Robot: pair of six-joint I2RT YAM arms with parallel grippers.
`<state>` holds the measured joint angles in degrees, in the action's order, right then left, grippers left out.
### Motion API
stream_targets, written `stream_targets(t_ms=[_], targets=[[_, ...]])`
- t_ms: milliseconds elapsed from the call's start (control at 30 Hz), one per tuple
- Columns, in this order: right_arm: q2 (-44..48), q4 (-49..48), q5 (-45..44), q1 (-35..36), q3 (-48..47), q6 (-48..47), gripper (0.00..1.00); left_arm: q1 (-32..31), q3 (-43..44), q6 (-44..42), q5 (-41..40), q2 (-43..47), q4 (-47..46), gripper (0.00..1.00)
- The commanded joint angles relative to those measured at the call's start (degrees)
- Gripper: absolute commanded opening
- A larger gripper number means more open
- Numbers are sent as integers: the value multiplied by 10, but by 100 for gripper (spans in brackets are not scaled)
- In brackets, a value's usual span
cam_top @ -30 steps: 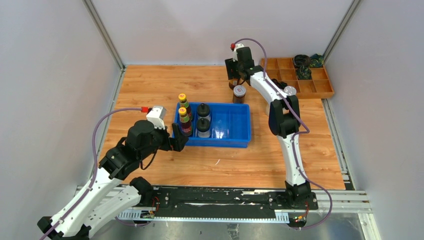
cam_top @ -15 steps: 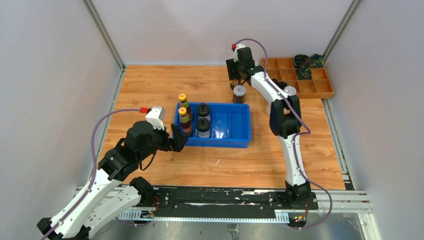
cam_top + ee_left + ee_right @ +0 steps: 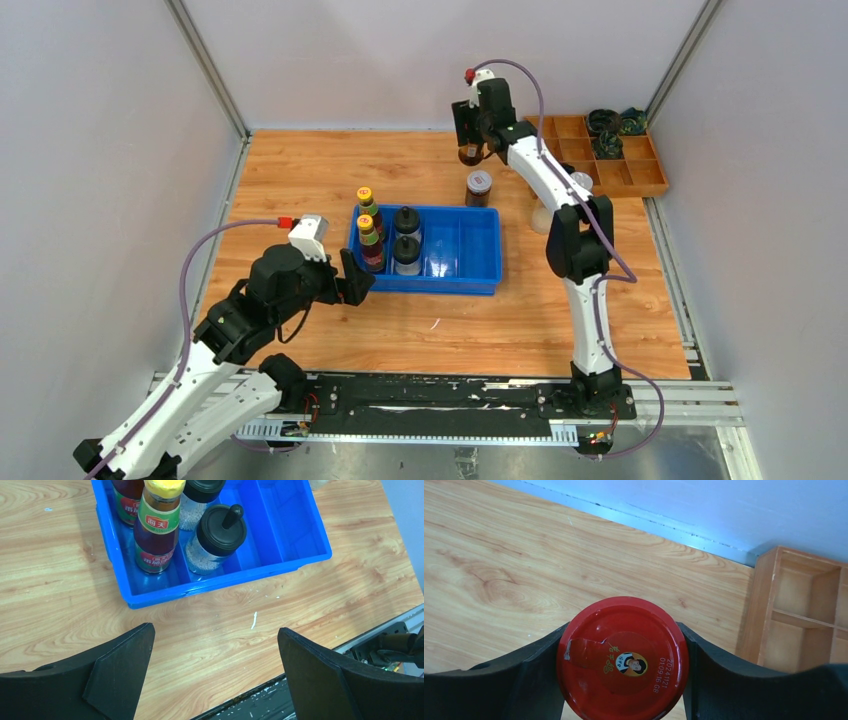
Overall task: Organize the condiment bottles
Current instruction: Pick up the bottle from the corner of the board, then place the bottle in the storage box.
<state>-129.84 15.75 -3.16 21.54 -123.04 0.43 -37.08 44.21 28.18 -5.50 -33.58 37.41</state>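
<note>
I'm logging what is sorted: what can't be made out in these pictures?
red-lidded jar: right wrist view shows only its lid; top view, the right gripper hides most of it.
silver-lidded jar: top view, mostly behind the right arm.
far sauce bottle: left wrist view, cut off by the top edge.

A blue bin sits at the centre of the wooden table, with a white fleck just beyond it at six o'clock. At two o'clock, a compartmented wooden tray holds black and green coiled items in its far cells.
</note>
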Motion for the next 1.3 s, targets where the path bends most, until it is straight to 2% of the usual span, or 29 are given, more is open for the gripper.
stream_targets(t_ms=[0,333,733,967,1267], targets=[[77,-19,-19,19,-24,-23,59,-6,-11,6,8,3,5,100],[199,2,-53,74,52,-86,59,-5,-13,10,4,9,4,100],[375,55,-38,118,226,-61,59,-5,4,5,2,7,15,100],[448,103,22,131,296,-49,59,-6,11,5,-1,4,18,100],[540,78,73,159,438,-32,59,-6,9,8,-5,1,18,100]])
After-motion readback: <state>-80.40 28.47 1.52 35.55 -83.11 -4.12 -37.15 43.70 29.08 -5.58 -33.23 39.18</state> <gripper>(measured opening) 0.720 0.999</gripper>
